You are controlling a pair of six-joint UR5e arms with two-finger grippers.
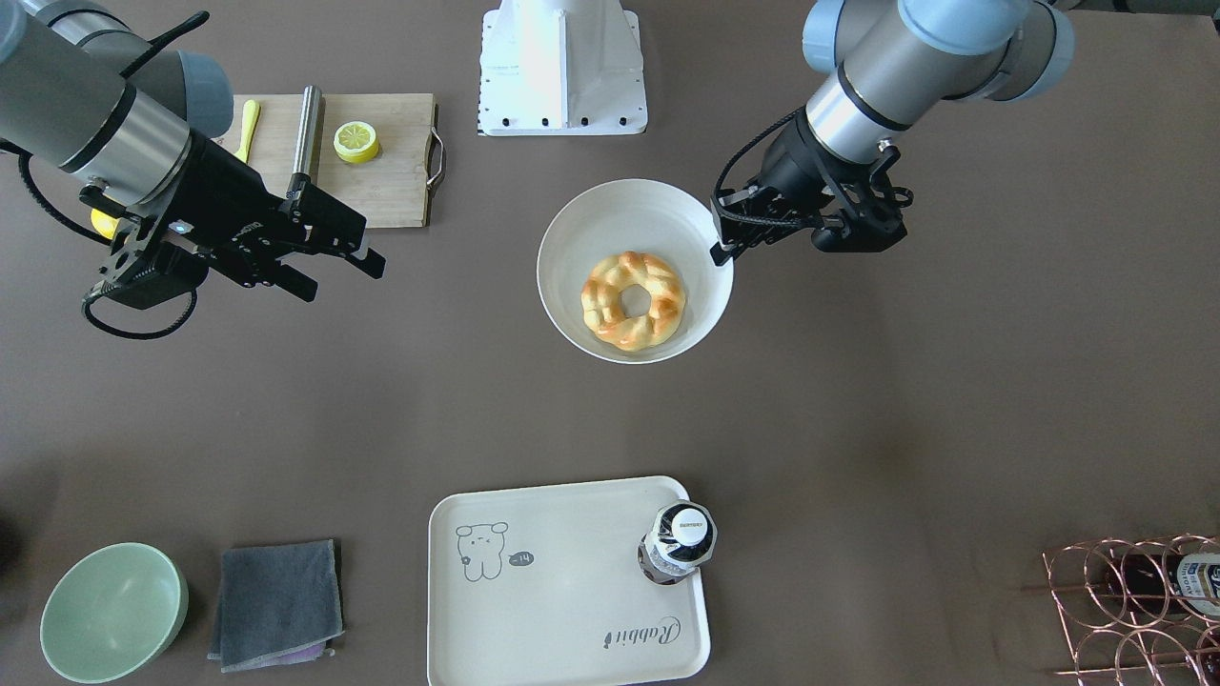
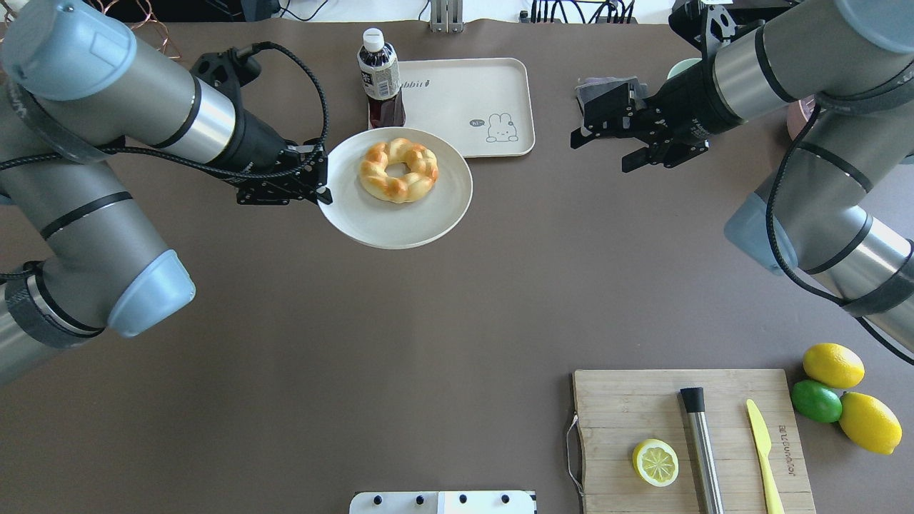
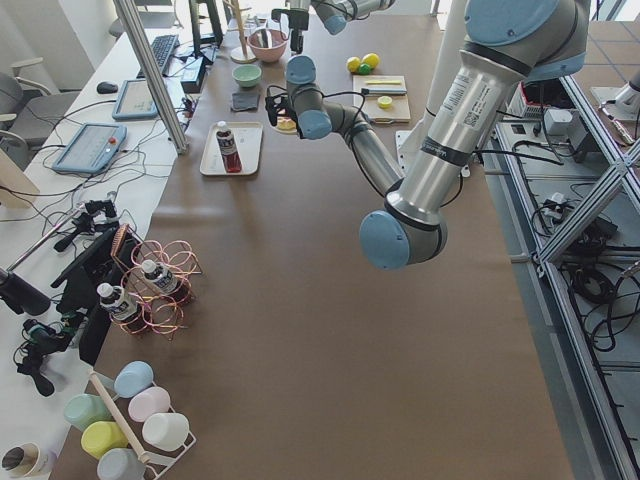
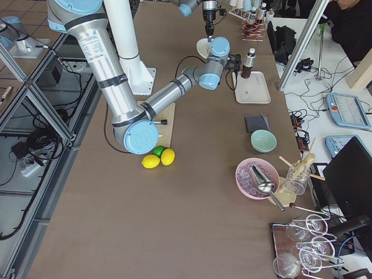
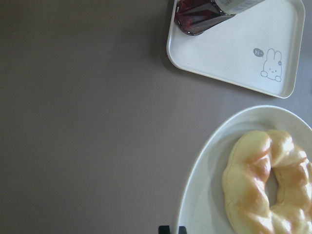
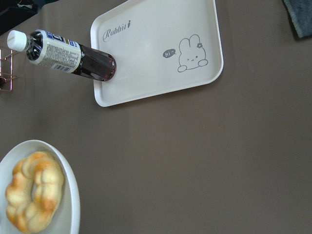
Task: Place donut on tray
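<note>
Donut (image 2: 398, 170) sits in white bowl (image 2: 385, 223), not on tray (image 2: 457, 107) yet. Left gripper (image 2: 323, 191) pinches the bowl's rim, and the bowl looks lifted. Right gripper (image 2: 601, 150) is spread wide, empty, off to the side. Best move, I'd say: keep bowl level, carry it over tray's bare half clear of bottle (image 2: 380, 78), tip slowly. Pad contact on rim hidden; lift height unclear; left wrist view crops donut.

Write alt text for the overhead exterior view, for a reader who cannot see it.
A braided golden donut lies in a white bowl, and the left claw grips the bowl's left rim. Just beyond it is the cream rabbit tray, with a dark bottle standing on one corner. The right claw hangs open and empty to the tray's right.
</note>
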